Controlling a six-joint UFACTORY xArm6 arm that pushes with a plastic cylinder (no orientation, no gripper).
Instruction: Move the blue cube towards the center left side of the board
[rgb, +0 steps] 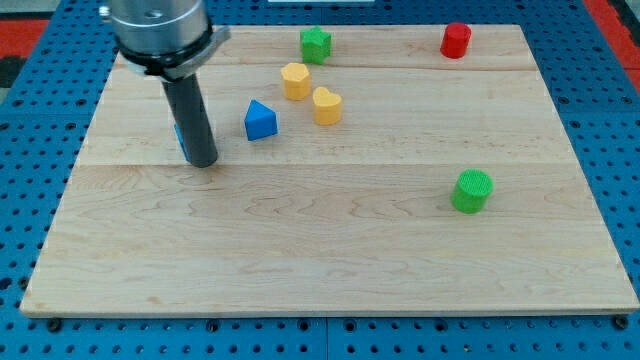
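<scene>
My tip rests on the wooden board at the view's left, about mid-height. The blue cube is almost wholly hidden behind the rod; only a thin blue sliver shows at the rod's left edge, touching or very close to it. A blue triangular block sits just to the right of the rod, apart from it.
Two yellow blocks, one hexagonal and one heart-shaped, lie right of the blue triangular block. A green star block and a red cylinder sit near the top edge. A green cylinder stands at the right.
</scene>
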